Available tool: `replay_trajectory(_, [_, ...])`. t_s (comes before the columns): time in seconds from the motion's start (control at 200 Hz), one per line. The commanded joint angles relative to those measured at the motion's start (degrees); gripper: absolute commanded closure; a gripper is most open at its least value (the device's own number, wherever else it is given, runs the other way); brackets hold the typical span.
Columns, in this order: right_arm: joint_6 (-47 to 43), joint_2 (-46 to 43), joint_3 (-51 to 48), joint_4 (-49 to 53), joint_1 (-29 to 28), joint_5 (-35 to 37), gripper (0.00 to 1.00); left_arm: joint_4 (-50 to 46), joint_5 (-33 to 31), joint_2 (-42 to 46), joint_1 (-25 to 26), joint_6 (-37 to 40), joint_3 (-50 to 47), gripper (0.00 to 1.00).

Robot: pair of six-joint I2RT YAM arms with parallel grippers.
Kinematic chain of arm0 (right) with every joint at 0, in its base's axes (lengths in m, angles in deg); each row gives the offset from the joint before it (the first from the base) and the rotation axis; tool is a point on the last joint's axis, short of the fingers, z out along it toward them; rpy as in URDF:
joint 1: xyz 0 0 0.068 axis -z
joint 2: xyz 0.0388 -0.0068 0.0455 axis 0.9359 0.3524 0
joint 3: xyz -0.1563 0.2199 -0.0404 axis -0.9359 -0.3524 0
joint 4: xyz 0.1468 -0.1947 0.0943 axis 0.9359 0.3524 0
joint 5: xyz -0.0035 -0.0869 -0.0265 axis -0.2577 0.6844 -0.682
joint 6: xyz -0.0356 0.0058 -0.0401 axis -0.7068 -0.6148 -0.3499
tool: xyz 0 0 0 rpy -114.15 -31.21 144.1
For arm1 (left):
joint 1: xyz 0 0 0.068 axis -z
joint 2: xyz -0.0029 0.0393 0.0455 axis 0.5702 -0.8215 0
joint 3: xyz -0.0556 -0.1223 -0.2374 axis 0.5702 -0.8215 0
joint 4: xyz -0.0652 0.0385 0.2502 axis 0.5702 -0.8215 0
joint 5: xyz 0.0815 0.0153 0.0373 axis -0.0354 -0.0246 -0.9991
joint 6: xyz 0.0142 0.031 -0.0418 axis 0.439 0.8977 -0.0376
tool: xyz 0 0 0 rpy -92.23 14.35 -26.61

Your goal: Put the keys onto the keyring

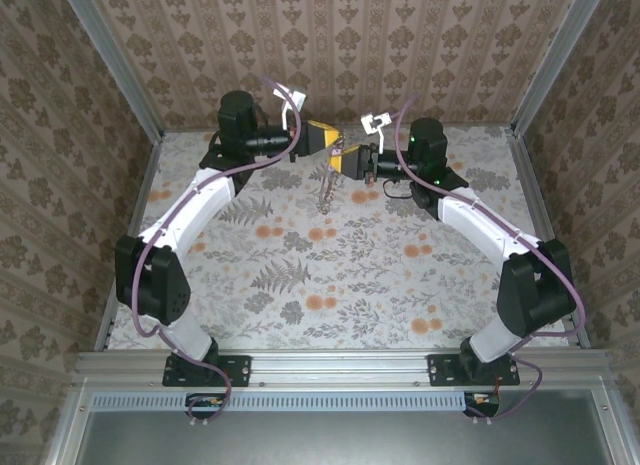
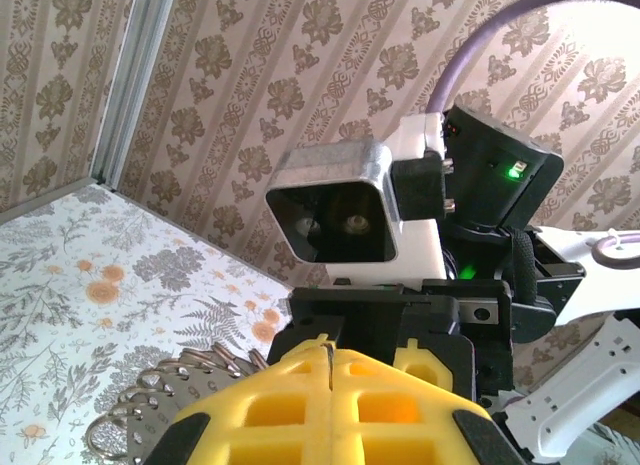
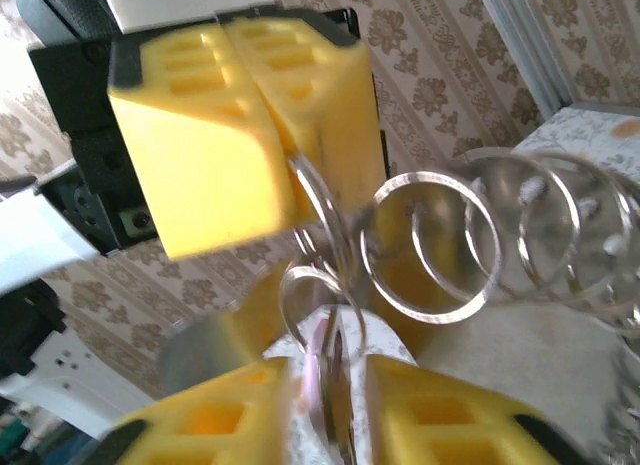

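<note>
Top external view: both arms reach to the far middle of the flower-printed table (image 1: 300, 275), and their yellow fingertips meet there, raised above the surface. The left gripper (image 1: 335, 142) comes in from the left and the right gripper (image 1: 336, 160) from the right, just nearer than it and almost touching. The keyring (image 1: 325, 190), a string of linked metal rings, hangs down from that meeting point towards the table.

From the right wrist, the left gripper (image 3: 272, 125) has its two yellow fingers pressed together, with one ring of the keyring (image 3: 430, 245) pinched in the seam. The other rings trail off to the right. The right gripper (image 3: 325, 410) stands narrowly parted. In the gap between its fingers sit a metal ring and a blurred lilac sliver, the key (image 3: 322, 373). Whether the pads touch either one, I cannot tell.

From the left wrist, the left gripper (image 2: 330, 390) shows no gap between its fingers. The keyring (image 2: 160, 395) bunches just left of it, and the camera on the right wrist (image 2: 335, 220) faces it from close by.
</note>
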Motion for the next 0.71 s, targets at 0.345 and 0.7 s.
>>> replay_trajectory(0.345, [2.0,-17.6,-10.8,-0.4,2.7,12.2,0.56,15.8,-4.4,4.0,-0.7,-9.6,-4.9,1.00])
replay_trajectory(0.7, [17.6,-11.8,-7.5,-16.5,1.7,23.7,0.56,35.0,-9.5,3.3,-2.7,-26.0,-10.1,1.00])
